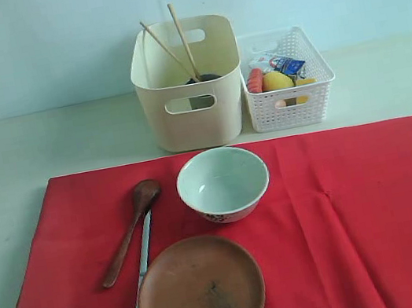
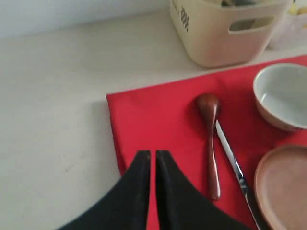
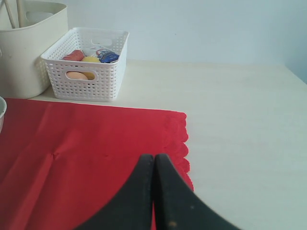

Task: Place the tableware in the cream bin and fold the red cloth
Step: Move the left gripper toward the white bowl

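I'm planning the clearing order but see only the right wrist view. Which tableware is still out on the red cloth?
Observer: Four pieces: the white bowl, brown plate, wooden spoon and silver knife.
Operator: Do any crowd each other?
Observer: The knife's tip meets the spoon's handle, and its other end runs close along the plate's rim.
Operator: Where is the left gripper?
Observer: The left gripper is barely open, over the left edge of the red cloth, short of the spoon.
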`<action>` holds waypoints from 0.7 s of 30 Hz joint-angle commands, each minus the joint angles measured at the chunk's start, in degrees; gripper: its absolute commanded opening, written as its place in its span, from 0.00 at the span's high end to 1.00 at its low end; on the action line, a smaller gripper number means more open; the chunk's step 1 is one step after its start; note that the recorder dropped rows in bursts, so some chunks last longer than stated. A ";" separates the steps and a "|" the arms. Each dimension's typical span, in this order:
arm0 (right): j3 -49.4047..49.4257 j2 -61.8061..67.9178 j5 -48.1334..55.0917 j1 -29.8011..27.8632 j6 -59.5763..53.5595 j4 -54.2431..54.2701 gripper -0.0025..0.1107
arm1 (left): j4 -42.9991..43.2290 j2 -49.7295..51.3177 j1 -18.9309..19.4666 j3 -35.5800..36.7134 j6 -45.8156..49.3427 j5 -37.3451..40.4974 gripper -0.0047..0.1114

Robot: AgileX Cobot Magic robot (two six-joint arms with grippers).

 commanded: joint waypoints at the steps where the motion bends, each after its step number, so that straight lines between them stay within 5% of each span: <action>1: 0.29 -0.29 -0.70 -0.36 0.00 -0.17 0.98 | -1.13 11.47 -1.40 -5.07 0.18 2.44 0.71; 7: 0.29 -0.29 -0.70 -0.36 0.00 -0.17 0.98 | -4.76 25.39 -1.51 -14.26 0.80 6.72 0.47; 14: 0.29 -0.29 -0.70 -0.36 0.00 -0.17 0.98 | -19.32 36.01 -1.51 -23.90 16.74 11.30 0.46; 21: 0.29 -0.29 -0.70 -0.36 0.00 -0.17 0.98 | -20.00 45.64 -2.10 -33.23 17.53 15.87 0.46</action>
